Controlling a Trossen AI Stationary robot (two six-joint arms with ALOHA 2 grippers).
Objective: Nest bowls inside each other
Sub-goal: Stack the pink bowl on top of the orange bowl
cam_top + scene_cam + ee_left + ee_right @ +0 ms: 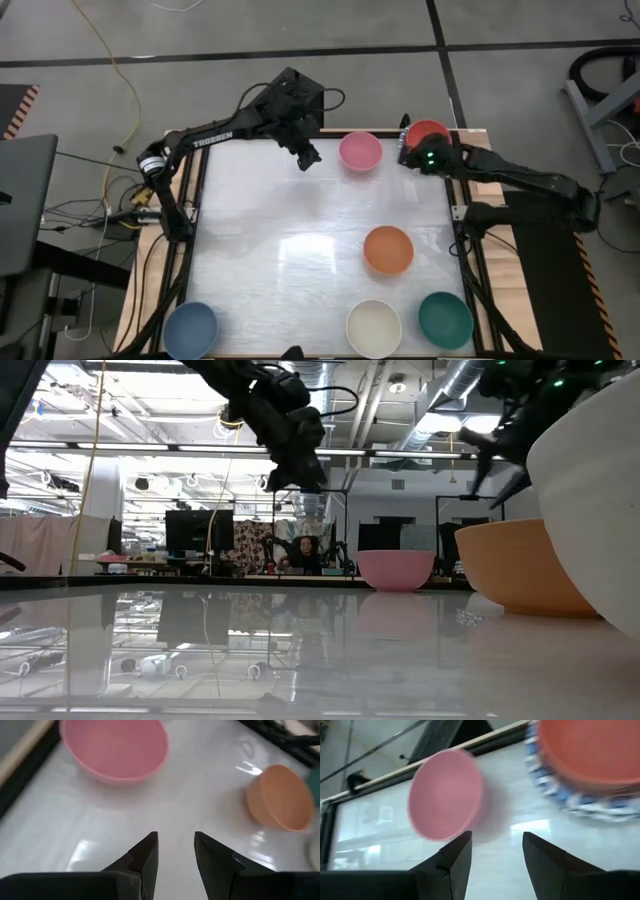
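A pink bowl (pixel 360 151) stands near the table's far edge. To its right, a red bowl (pixel 428 132) sits nested in a white bowl with a blue patterned rim (pixel 555 790). Orange (pixel 388 250), cream (pixel 373 327), teal (pixel 445 319) and blue (pixel 190 330) bowls stand apart on the table. My left gripper (pixel 308 155) hovers open just left of the pink bowl (pixel 115 750), with nothing between its fingers. My right gripper (pixel 410 152) is open between the pink bowl (pixel 445 795) and the red bowl (pixel 590 750), also with nothing in it.
The table top (pixel 280 230) is white and glossy inside a dark frame. The middle and left of it lie free between the bowls. Cables trail on the floor at the left, and a person sits in the room behind the table.
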